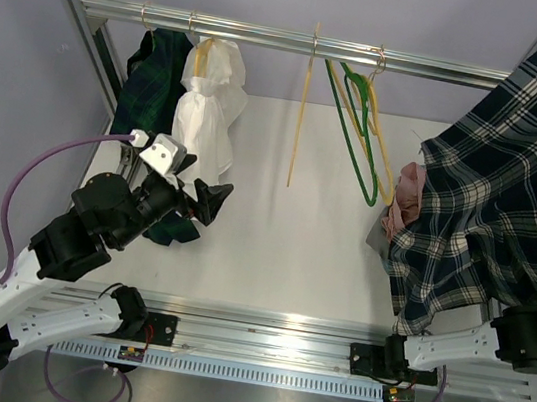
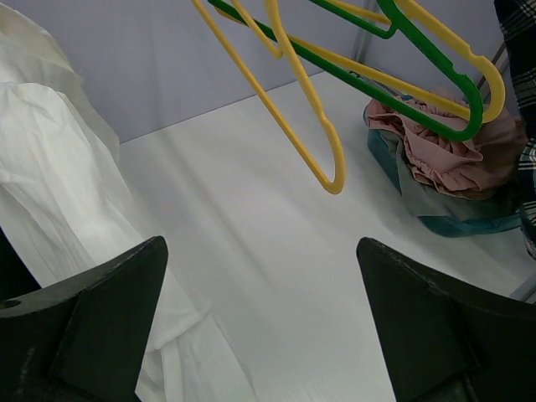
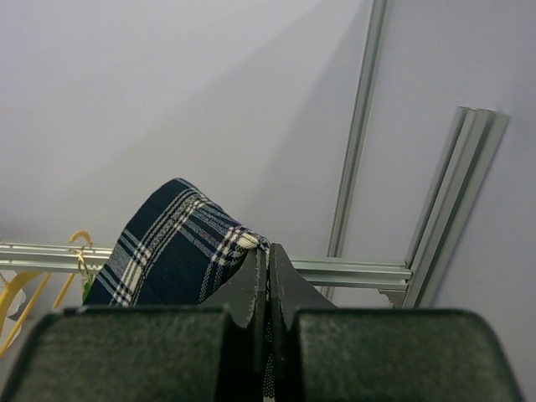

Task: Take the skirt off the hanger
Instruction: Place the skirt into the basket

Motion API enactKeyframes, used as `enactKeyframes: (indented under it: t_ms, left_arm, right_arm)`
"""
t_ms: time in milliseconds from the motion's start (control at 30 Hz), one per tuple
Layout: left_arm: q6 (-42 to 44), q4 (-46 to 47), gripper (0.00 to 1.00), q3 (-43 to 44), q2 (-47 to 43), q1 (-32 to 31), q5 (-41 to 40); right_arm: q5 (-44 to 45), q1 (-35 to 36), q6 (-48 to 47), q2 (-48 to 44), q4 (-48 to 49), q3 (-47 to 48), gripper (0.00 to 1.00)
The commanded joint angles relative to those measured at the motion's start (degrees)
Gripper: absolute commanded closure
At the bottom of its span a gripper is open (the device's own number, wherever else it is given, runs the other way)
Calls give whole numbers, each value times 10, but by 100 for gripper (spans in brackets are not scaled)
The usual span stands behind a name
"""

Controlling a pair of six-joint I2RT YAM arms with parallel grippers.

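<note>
The dark plaid skirt (image 1: 498,185) hangs in the air at the right, draped from high by the rail's right end down to the table edge. My right gripper (image 3: 269,260) is shut on a fold of the skirt (image 3: 167,251); in the top view the cloth hides the gripper. Bare green and yellow hangers (image 1: 369,135) hang on the rail (image 1: 273,37) just left of the skirt. My left gripper (image 1: 213,198) is open and empty, low over the table beside the white garment (image 1: 206,111). In the left wrist view it (image 2: 261,251) faces the hangers (image 2: 435,75).
A dark green garment (image 1: 156,73) and the white one hang at the rail's left end. A thin yellow hanger (image 1: 302,115) hangs at the middle. A pile of pink and teal cloth (image 1: 404,206) lies on the table under the skirt's left edge, also in the left wrist view (image 2: 444,159).
</note>
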Motion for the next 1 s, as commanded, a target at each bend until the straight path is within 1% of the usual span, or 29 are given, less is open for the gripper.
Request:
enactKeyframes:
  t_ms: [0,33,67,100,133,167,233,300,367,500,600,700,767,800,867,900,967]
  left_arm:
    - [-9,22,1,22,4,1,16]
    - [-10,23,1,23,5,1,18]
    - [-11,22,1,22,4,1,19]
    - [-13,23,1,22,4,1,20]
    - [-14,25,1,19,4,1,21]
    - [-17,24,1,19,3,1,23]
    - [-19,31,1,16,2,1,26]
    - [-21,36,1,13,3,1,32]
    - [-21,37,1,14,4,1,35]
    - [-22,29,1,22,5,1,38]
    - [-24,25,1,24,2,1,38]
    - [-32,27,1,23,0,1,45]
    - [-39,33,1,23,4,1,70]
    - [-45,39,1,23,10,1,102]
    - [-60,61,1,23,22,1,138]
    - [-65,82,1,24,41,-1,172]
    - [-59,107,1,32,67,-27,189]
  right_arm:
    - [-3,7,-212,46,-31,31,100]
    - [-5,7,-215,49,-22,27,100]
    - [-13,7,-250,58,-5,24,100]
    - [-18,7,-278,66,47,28,100]
    - [-24,7,-306,84,71,35,100]
    - [-32,7,-354,94,93,45,100]
    - [-38,7,-377,111,121,89,100]
    - [-39,6,-378,107,118,110,100]
    - [-40,4,-378,87,121,106,100]
    - [-43,-9,-378,46,138,47,100]
    - [-54,-11,-379,23,140,23,100]
    - [-58,-12,-379,11,137,20,100]
    - [-50,-11,-379,1,139,9,100]
    - [-45,-11,-378,-5,142,-16,100]
    - [-31,-11,-377,-19,155,-48,100]
    - [-26,-11,-377,-21,165,-78,100]
    - [-19,-11,-377,-26,167,-99,100]
